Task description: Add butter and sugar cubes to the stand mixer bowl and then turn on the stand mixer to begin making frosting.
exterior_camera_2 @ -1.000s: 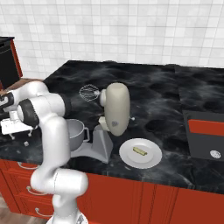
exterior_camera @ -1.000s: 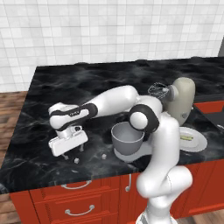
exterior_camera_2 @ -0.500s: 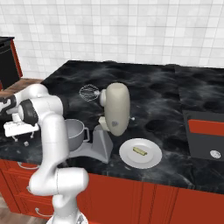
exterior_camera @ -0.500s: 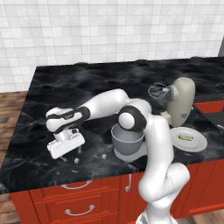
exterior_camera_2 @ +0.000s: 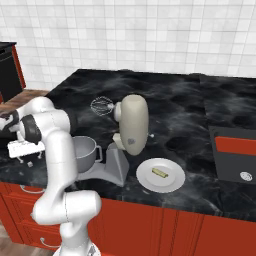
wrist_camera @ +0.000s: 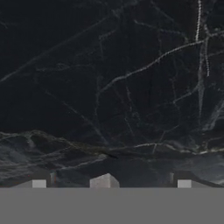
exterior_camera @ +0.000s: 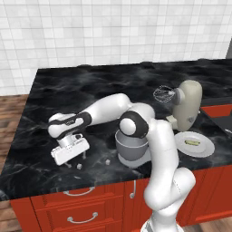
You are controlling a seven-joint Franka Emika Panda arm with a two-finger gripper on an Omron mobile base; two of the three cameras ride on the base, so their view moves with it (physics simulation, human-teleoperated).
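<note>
Gripper (exterior_camera: 76, 162) hangs wide open, holding nothing, low over black marble counter (exterior_camera: 68, 95), one sugar cube (wrist_camera: 104, 180) between its fingertips; second cube (exterior_camera: 108, 161) lies beside stand mixer bowl (exterior_camera: 132, 149); butter (exterior_camera: 190, 142) rests on white plate (exterior_camera: 205, 150).

A glossy white arm (exterior_camera: 158, 149) is seen, built of rounded, tube-like segments joined by dark grey joint caps — one large dark disc sits at the elbow (exterior_camera: 131, 125). A black band rings the wrist (exterior_camera: 84, 119). The pincer (exterior_camera: 76, 161) is carried on a white, boxy hand — its small finger tips (wrist_camera: 38, 184) are shown pale grey.
</note>
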